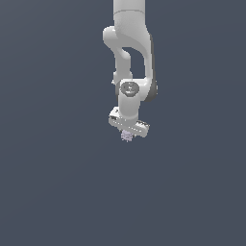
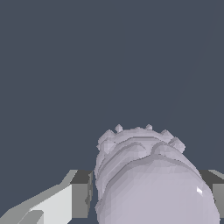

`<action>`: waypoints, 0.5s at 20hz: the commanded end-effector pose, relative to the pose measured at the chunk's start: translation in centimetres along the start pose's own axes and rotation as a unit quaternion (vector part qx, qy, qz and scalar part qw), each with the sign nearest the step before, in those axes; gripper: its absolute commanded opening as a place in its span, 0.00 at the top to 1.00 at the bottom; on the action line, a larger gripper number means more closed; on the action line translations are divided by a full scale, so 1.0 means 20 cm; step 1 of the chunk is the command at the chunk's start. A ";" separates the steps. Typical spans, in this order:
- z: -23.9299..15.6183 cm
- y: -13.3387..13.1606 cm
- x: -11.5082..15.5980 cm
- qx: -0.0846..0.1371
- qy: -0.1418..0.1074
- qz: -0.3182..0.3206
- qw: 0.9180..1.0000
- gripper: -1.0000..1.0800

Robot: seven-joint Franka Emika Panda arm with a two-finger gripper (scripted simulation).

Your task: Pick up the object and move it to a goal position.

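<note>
Closest in, the wrist view is filled by the object (image 2: 148,179), a pale lavender-grey lump with a smooth rounded bulge nearest the camera and ridged folds behind it, ending in a crown of small spiky bumps at its far end. Its long axis runs away from the wrist camera, spiked end farthest out. A grey-tipped white finger (image 2: 72,197) stands just beside it on one flank, and a sliver of the second finger (image 2: 215,188) shows on the other flank. The jaws are drawn in on the lump from both sides; contact looks real, though the lump hides the pads' inner faces, so I take it as a grasp rather than swear to it.

From the exterior view, the gripper (image 1: 127,135) hangs below the white arm (image 1: 130,53), with the object (image 1: 126,136) peeking out as a tiny spiky knob directly beneath the hand. Around the object there is open room on every side; nothing else stands near it, toward the exterior view's left or right.

Beyond the object lies only a flat, even slate-blue field. I cannot tell where a surface ends or whether the lump touches it, since no edge or shadow shows.
</note>
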State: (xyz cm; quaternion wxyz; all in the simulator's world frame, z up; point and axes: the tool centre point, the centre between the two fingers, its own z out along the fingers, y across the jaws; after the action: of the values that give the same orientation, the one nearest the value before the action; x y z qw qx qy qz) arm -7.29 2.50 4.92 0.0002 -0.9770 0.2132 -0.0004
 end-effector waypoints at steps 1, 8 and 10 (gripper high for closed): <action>-0.03 -0.04 0.02 0.000 0.000 0.000 1.000 1.00; -0.15 -0.19 0.12 0.000 0.000 0.000 1.000 1.00; -0.20 -0.24 0.16 0.000 0.000 0.000 1.000 1.00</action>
State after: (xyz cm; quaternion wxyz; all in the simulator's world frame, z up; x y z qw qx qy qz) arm -3.20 5.07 8.17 -0.0001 -0.9770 0.2131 -0.0006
